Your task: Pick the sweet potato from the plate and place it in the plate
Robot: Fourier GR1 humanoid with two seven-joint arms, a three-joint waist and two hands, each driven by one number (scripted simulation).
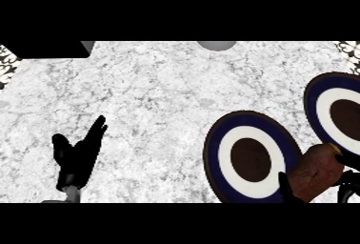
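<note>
Reddish-brown sweet potato [315, 171] sits in my right hand [290, 189], black fingers curled round it at the lower right, between two plates. My left hand [76, 155] rests open at the lower left, fingers up. Just beside the potato lies the near plate [226, 153], navy-rimmed; farther right, the far plate [316, 107]. Both lie on the marble counter [162, 86].

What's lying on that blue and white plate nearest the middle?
Nothing shows on the middle plate. The sweet potato is beside its right rim, in the right hand. That hand covers a bit of the rim.
</note>
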